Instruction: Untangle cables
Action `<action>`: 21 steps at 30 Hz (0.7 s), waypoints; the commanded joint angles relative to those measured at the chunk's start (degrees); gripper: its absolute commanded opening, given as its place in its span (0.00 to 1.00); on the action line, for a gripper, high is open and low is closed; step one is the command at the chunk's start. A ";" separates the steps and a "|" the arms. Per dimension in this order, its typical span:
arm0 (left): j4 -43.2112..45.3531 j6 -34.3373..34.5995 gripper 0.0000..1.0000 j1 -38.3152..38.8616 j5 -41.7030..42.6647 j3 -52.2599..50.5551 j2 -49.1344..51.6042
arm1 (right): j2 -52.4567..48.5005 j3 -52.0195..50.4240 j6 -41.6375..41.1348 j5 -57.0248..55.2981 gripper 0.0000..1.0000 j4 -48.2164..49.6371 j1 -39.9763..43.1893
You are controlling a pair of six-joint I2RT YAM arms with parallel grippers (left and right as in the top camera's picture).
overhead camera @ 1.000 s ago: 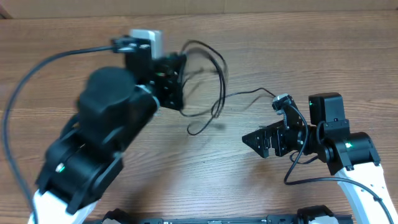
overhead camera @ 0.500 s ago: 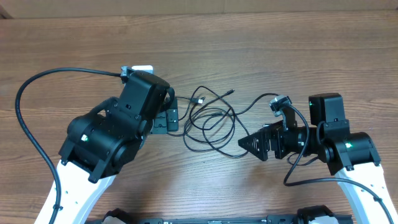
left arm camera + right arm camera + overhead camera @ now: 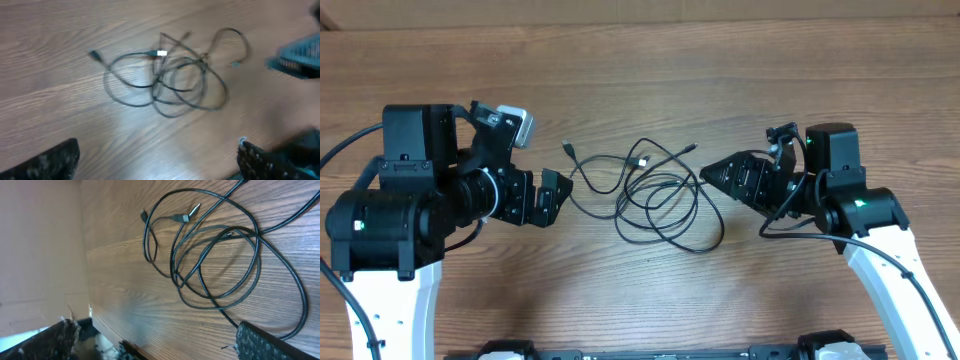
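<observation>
The cables [image 3: 655, 195] lie looped in a loose heap; the left gripper [image 3: 556, 192] at nine o'clock and the right gripper [image 3: 713, 172] at three flank them, jaws apart, empty. Pinching overlapping strands together could tighten the tangle

Blur left, cropped strands right!
Left wrist view is motion-blurred: the thin black cables [image 3: 172, 75] turn soft, plugs unreadable, and a blue-grey shape [image 3: 295, 60] at the right edge can't be identified. In the right wrist view strands run off the top and right edges; overhead, which strand crosses over which is too fine.
</observation>
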State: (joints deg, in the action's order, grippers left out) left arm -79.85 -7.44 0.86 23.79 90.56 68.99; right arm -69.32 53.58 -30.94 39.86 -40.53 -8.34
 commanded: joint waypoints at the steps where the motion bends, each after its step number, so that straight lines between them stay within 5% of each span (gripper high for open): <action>1: 0.63 13.64 0.99 -0.24 -14.27 0.17 0.13 | -2.45 0.76 -6.88 -1.49 1.00 3.08 -1.29; 5: 2.23 11.58 0.99 -0.24 -15.41 -2.69 1.51 | -6.88 0.76 -11.89 -10.12 1.00 6.67 -10.21; 11: 20.17 11.74 1.00 -0.24 -13.16 -22.91 1.51 | -8.09 0.76 -18.75 -16.52 1.00 8.74 -12.98; 18: 23.26 8.26 0.99 -0.20 -2.82 -23.08 1.38 | -13.20 0.76 -25.35 -17.25 1.00 13.55 -12.98; 21: 23.17 8.26 1.00 -0.20 -2.99 -23.08 1.40 | -20.09 0.76 -26.23 -14.12 0.88 20.04 -14.67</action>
State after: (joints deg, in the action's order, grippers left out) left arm -56.99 2.39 0.86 19.49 67.24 71.00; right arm -87.31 53.60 -55.83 24.38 -22.50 -21.58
